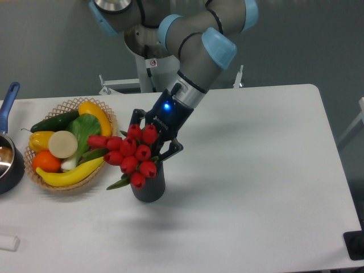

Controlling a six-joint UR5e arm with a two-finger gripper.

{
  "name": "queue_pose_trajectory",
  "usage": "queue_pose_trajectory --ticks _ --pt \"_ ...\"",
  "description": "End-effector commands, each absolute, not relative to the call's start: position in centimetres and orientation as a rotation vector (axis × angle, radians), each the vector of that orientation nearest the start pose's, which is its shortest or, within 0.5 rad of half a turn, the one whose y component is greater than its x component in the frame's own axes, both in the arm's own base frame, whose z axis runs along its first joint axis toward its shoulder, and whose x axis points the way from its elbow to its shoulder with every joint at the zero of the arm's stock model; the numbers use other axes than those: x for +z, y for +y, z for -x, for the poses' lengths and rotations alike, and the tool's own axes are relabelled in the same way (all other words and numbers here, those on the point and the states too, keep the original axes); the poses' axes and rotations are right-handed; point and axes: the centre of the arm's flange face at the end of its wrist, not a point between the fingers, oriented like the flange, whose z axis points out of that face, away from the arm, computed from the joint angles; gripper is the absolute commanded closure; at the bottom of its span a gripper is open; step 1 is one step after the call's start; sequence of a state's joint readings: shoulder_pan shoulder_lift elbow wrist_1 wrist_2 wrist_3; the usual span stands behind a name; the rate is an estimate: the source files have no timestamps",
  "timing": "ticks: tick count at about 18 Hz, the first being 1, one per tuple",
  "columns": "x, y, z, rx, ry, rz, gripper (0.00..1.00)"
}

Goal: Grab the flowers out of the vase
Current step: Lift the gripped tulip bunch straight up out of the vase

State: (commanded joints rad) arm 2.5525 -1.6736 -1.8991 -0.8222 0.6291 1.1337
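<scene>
A bunch of red tulips, the flowers [132, 154], leans to the left out of the dark grey vase [150, 185], which stands upright on the white table. My gripper [154, 149] comes down at a slant from the upper right and sits right behind the blooms, just above the vase's mouth. Its dark fingers [174, 149] flank the bunch where the stems are. The blooms hide the gap between the fingers, so I cannot see whether they press on the stems. The stems themselves are hidden.
A wicker basket [108, 120] with fruit and vegetables stands just left of the vase, almost touching the tulips. A blue-handled pan [8, 149] sits at the left edge. A small white object [8, 243] lies at the front left corner.
</scene>
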Motion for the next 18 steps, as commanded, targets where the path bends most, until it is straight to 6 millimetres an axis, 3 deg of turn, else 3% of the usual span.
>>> queue_pose_trajectory --ticks 5,10,18 --pt "42.8 46.3 31.2 -0.297 0.201 2.112 0.52" --pt "45.4 46.1 32.1 -0.261 0.196 2.085 0.52" --pt "48.9 43.5 33.6 -0.249 0.109 2.018 0.52"
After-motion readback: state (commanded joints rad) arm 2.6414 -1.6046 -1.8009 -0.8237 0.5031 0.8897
